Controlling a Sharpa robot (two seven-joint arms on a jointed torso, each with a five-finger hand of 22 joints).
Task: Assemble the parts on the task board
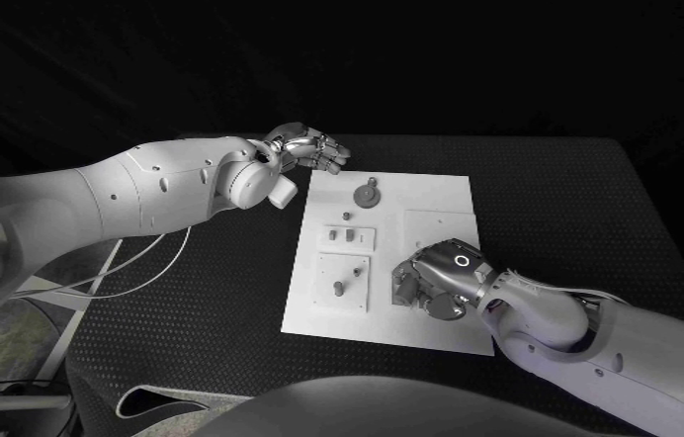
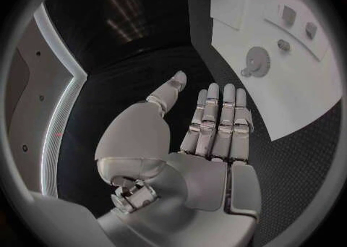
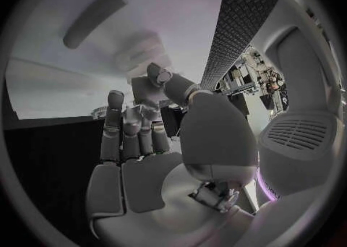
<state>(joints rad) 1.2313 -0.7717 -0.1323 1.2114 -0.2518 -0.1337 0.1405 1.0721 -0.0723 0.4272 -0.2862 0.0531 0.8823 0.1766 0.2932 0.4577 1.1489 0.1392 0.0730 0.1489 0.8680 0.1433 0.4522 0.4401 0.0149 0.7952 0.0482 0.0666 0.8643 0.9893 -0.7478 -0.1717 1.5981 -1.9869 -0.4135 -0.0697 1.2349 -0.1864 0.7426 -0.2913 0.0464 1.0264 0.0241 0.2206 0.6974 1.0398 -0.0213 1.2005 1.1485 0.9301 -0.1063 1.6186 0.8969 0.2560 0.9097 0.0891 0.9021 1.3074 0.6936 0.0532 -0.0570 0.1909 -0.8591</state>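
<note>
A: Status?

B: My right hand (image 1: 445,277) hovers over the board (image 1: 428,210), near edge, right of the two small plates. Fingers curled above the surface; whether they hold a part, I can't tell. Right wrist view shows a dark peg (image 3: 94,17) lying flat just past my fingertips (image 3: 115,98), apart from them, its long axis running slantwise across my reach.

A: Left?

B: My left hand (image 1: 302,147) hovers off the board's far-left corner, fingers straight, side by side, holding nothing. The gear (image 1: 368,196) stands on the board just beside it.

A: Who goes?

B: Right for the peg, I'd say. Left is nearer the gear.
</note>
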